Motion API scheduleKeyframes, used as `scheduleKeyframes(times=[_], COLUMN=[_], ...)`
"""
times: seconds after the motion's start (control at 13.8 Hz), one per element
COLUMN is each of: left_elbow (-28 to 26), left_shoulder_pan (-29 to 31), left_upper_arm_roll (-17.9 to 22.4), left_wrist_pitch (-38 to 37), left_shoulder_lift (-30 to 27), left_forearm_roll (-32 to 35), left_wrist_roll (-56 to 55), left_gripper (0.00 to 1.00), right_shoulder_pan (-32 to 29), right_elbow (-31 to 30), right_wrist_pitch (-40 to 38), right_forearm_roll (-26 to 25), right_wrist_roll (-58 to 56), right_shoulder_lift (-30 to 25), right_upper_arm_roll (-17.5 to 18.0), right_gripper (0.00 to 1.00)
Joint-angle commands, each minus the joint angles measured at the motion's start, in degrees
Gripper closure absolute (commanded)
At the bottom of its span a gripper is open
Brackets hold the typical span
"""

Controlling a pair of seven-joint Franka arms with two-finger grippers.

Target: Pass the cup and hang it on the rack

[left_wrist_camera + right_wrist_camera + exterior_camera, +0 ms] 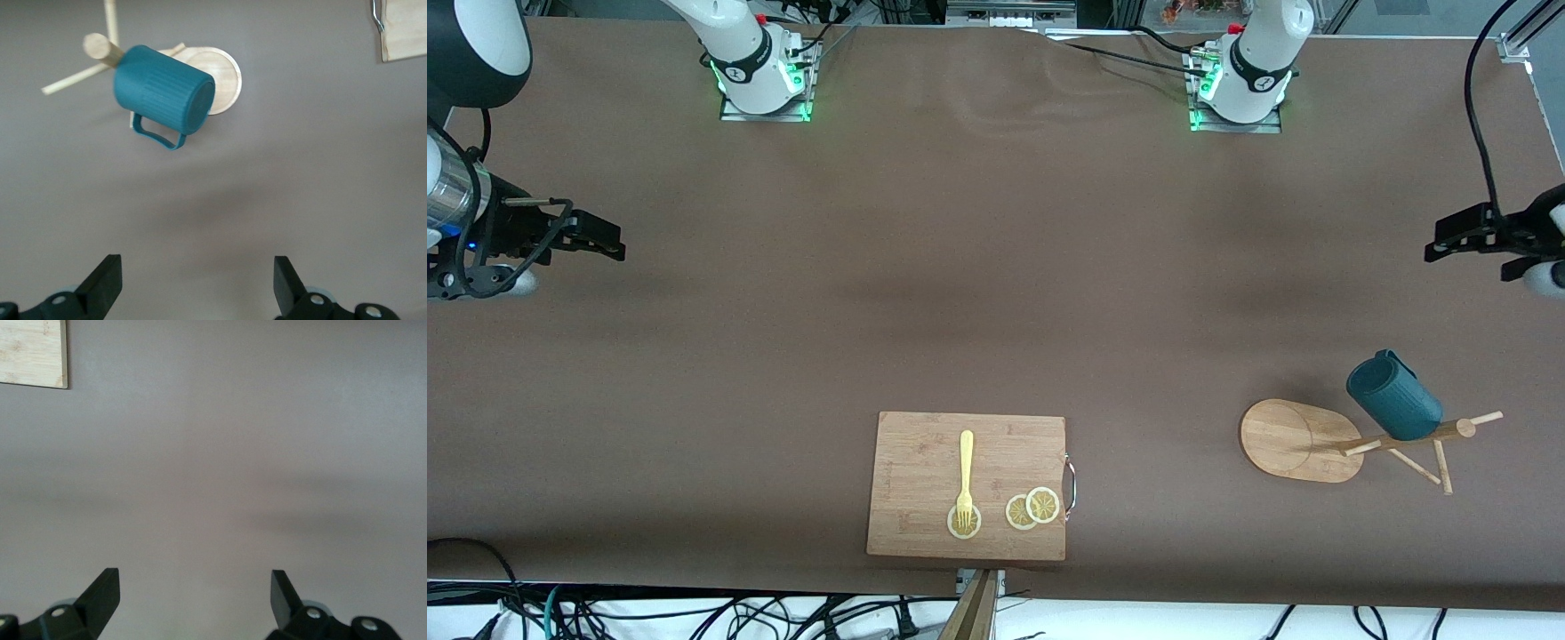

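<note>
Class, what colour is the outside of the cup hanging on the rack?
Dark teal, with fine ribbing; the cup shows best in the left wrist view.

Dark teal ribbed cup [1393,396] hung on the rack [1325,440], apparently by its mouth over a peg, base tipped outward, light wooden rack with oval base, toward the left arm's end of the table
</note>
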Motion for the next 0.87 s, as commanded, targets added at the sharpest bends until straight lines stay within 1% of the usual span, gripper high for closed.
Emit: scheduleKeyframes(times=[0.0,0.22,0.51,0.8], left_elbow=[-1.5,-1.6,-1.1,-0.8], left_shoulder_pan=[-0.4,-0.3,-0.4,-0.4], left_upper_arm_roll=[-1.5,-3.5,-3.7,-3.7], left_wrist_pitch=[-1.7,-1.8,-1.9,-1.9], left_shoulder_lift=[-3.2,-3.1,-1.7,-1.6], left_forearm_roll=[2.1,1.9,2.1,2.0], left_wrist_roll=[-12.1,-13.1,-12.8,-12.7], left_gripper=[0.00,0.00,0.00,0.00], right_shoulder_pan=[0.0,0.0,0.0,0.0], right_elbow=[-0.2,-0.2,-0.2,-0.2], right_wrist_pitch=[0.0,0.0,0.0,0.0], right_forearm_roll=[-0.3,-0.3,-0.3,-0.3], right_wrist_roll=[0.2,0.2,0.2,0.2], right_shoulder_lift=[-0.8,-0.8,-0.8,-0.8], right_upper_arm_roll=[0.2,0.2,0.2,0.2], right_gripper=[0.00,0.00,0.00,0.00])
